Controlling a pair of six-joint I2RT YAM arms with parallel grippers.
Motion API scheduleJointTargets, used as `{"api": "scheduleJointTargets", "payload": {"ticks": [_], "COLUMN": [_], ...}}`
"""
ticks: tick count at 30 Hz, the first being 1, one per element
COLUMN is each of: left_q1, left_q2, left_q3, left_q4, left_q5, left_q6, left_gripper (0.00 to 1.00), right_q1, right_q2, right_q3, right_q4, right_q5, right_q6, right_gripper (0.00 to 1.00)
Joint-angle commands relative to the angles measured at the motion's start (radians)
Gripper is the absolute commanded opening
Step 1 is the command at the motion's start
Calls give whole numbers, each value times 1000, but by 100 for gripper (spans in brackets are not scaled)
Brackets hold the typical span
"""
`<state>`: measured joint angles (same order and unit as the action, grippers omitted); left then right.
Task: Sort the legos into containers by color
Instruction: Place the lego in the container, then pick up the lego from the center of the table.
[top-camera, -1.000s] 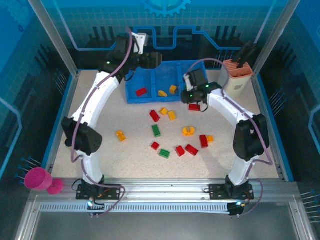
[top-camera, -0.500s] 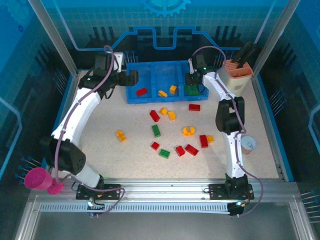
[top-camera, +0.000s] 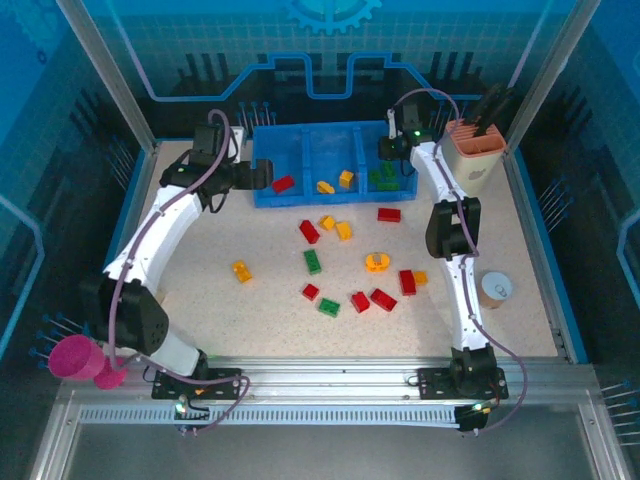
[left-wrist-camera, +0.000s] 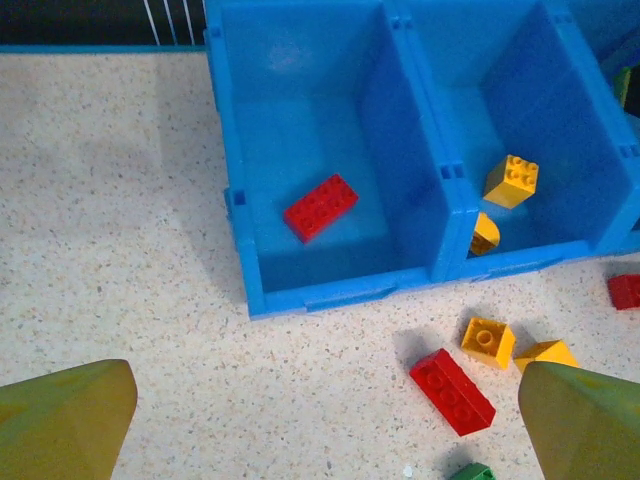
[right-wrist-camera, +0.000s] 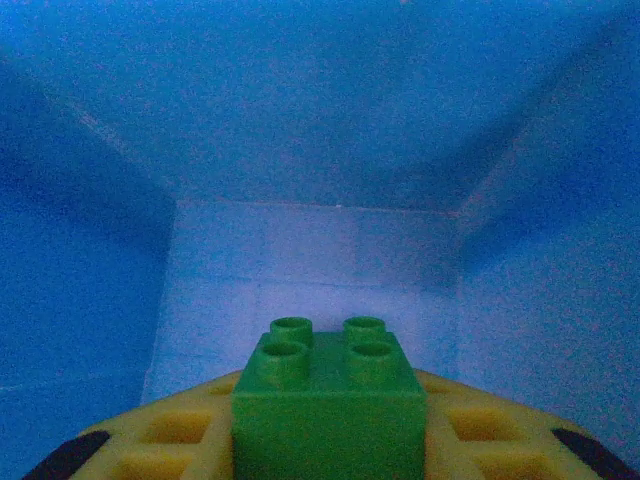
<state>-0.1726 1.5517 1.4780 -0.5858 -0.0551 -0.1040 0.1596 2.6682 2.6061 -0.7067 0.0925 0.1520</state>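
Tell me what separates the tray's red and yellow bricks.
A divider wall of the tray; the left wrist view shows it between red brick and yellow bricks.

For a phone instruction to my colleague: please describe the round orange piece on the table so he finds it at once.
Start at the blue tray at the table's far side and come nearer from its right compartment, past a lone red brick. There lies the orange ring piece; it alone is round, its neighbours are blocky bricks.
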Motion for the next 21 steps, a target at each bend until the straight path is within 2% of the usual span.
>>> {"api": "scheduleJointTargets", "payload": {"ticks": [1, 7, 12, 16, 21], "left_q1": [9, 9, 9, 10, 51], "left_q2": [13, -7, -77, -169, -313], "left_q3": [34, 25, -28, -83, -180], "left_q4": [9, 4, 5, -5, -22], "left_q5": [28, 35, 28, 23, 133], "left_q6": [-24, -28, -23, -8, -8], "left_gripper": [99, 99, 99, 99, 100], "right_q1": [-9, 2, 7, 25, 69], "right_q2": [14, -54, -112, -262, -436], "right_q3": [28, -41, -72, -249, -437], "right_q4": [18, 68, 38, 78, 94], "right_q5": [-36, -46, -41, -34, -61], "right_q6": [-6, -23, -16, -6, 26], "right_gripper": [41, 52, 48, 49, 48]}}
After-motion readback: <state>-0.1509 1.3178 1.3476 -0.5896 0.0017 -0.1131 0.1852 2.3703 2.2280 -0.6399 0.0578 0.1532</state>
